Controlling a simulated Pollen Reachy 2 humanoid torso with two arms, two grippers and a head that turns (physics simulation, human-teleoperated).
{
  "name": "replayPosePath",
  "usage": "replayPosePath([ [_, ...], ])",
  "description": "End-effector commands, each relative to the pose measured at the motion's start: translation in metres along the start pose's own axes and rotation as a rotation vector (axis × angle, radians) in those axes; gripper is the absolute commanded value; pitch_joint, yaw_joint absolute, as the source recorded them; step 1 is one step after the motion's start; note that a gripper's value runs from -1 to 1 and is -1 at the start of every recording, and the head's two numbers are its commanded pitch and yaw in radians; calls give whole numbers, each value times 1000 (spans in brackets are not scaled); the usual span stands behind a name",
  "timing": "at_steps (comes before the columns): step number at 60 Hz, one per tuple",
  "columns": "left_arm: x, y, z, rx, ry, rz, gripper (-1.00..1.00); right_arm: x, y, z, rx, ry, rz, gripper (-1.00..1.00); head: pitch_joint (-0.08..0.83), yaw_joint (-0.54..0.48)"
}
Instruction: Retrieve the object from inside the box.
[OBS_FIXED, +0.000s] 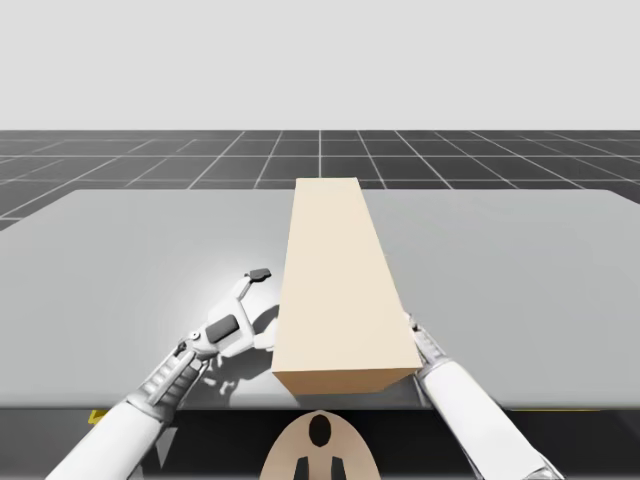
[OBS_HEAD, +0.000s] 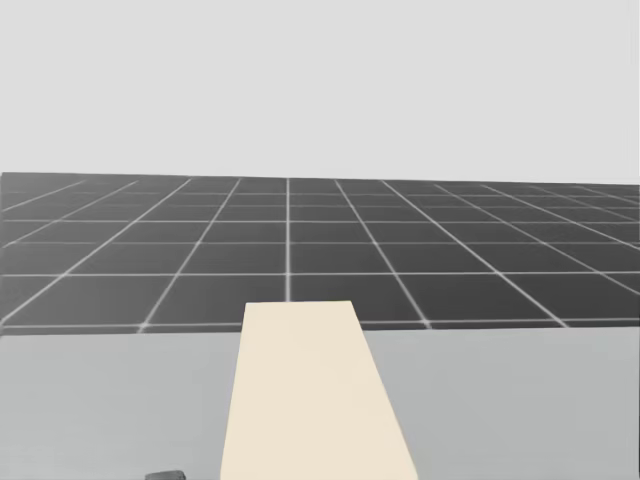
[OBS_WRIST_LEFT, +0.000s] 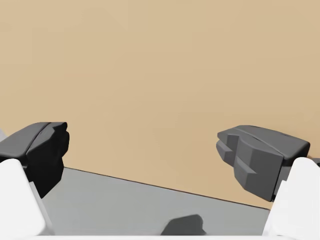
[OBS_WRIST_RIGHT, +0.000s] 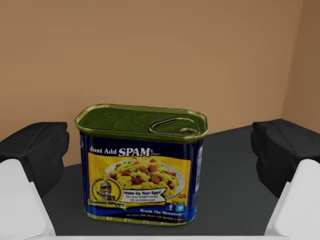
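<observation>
The robot's right gripper (OBS_WRIST_RIGHT: 161, 145) is inside the tan box (OBS_FIXED: 335, 270), its fingers spread wide. The blue rectangular can (OBS_WRIST_RIGHT: 142, 165) stands upright between them, clear of both. The left gripper (OBS_WRIST_LEFT: 142, 150), also spread, faces the box's outer left wall on the grey table (OBS_FIXED: 120, 260).

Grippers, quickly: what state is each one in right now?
Left gripper: open, facing the tan box.
Right gripper: open, either side of the blue can, not touching it.

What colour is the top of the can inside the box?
The can has an olive-gold top, best seen in the right wrist view.
</observation>
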Motion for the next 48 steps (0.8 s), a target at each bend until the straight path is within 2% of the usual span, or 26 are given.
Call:
replayPosePath([
  [1,-1,-6,-1,-21,5,-5,-1000,-32,9,-21,58,6,-58,-1000,122,-69],
  [12,-1,-6,0,-21,11,-21,-1000,-51,17,-42,149,55,-115,-1000,145,-64],
  [13,-1,-6,0,-21,12,-24,-1000,-53,19,-43,148,55,-122,-801,146,-64],
  [14,-1,-6,0,-22,13,-27,-1000,-54,22,-43,138,47,-112,-2,149,-64],
  [15,-1,-6,0,-22,13,-28,-1000,-54,22,-45,146,50,-115,632,149,-64],
  [16,-1,-6,0,-23,13,-29,-1000,-54,23,-45,160,67,-138,1000,150,-65],
  [23,-1,-6,0,-23,12,-31,-1000,-48,27,-36,158,94,-160,1000,151,-68],
  [27,-2,-6,1,-22,12,-32,-1000,-43,27,-24,146,101,-147,1000,149,-70],
  [48,-3,-2,2,-5,10,-28,-1000,11,13,90,21,76,-11,991,142,-87],
])
